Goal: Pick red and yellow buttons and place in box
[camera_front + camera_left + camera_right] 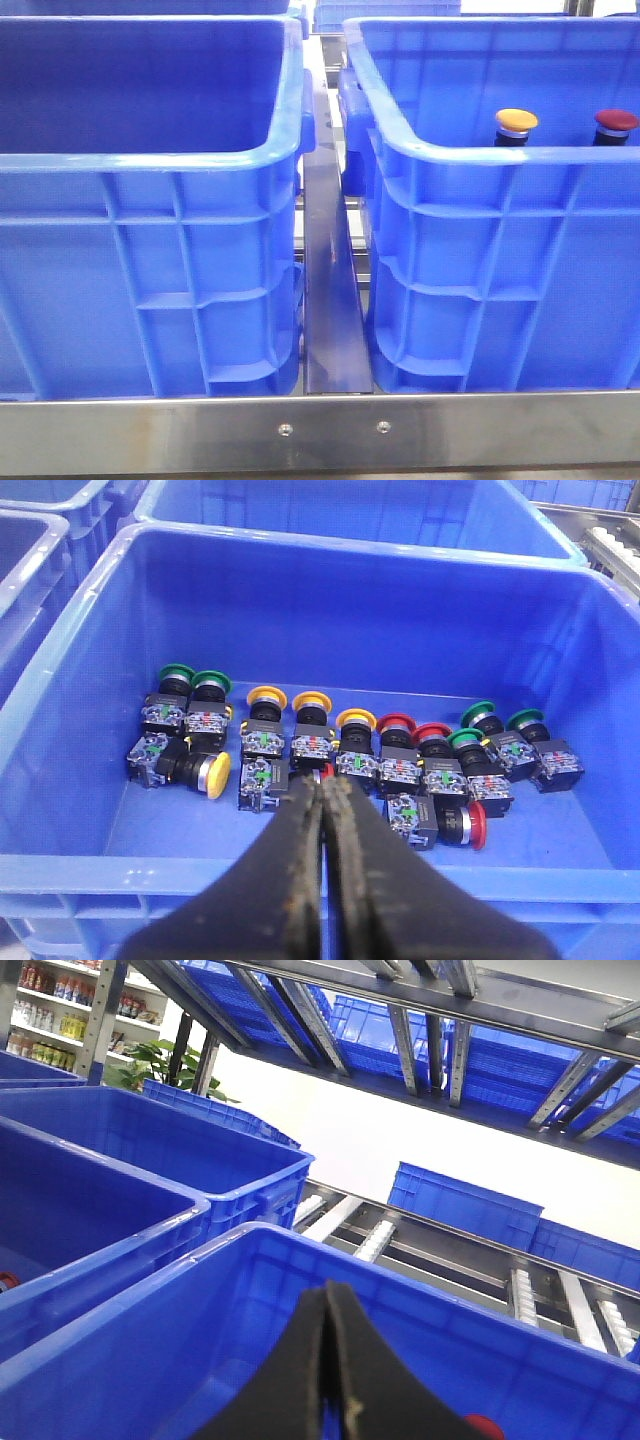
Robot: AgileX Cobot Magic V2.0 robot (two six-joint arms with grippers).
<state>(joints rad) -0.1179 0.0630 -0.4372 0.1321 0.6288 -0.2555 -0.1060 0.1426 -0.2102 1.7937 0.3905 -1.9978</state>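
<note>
In the front view an orange-yellow button point(517, 121) and a dark red button point(616, 121) stand upright inside the right blue box point(480, 152), their caps showing just above its near rim. Neither gripper shows in that view. My left gripper point(325, 783) is shut and empty above the near rim of a blue crate point(300, 865). That crate holds a row of several green, yellow point(267, 697) and red point(396, 723) buttons. My right gripper point(328, 1295) is shut and empty over a blue box point(400, 1270). A red cap point(483, 1427) peeks out beside its finger.
The left blue crate point(150, 160) stands beside the right one, with a steel rail point(335, 300) between them and a steel bar point(330, 430) along the front. More blue crates point(210, 1135) and roller conveyor tracks point(520, 1290) lie beyond.
</note>
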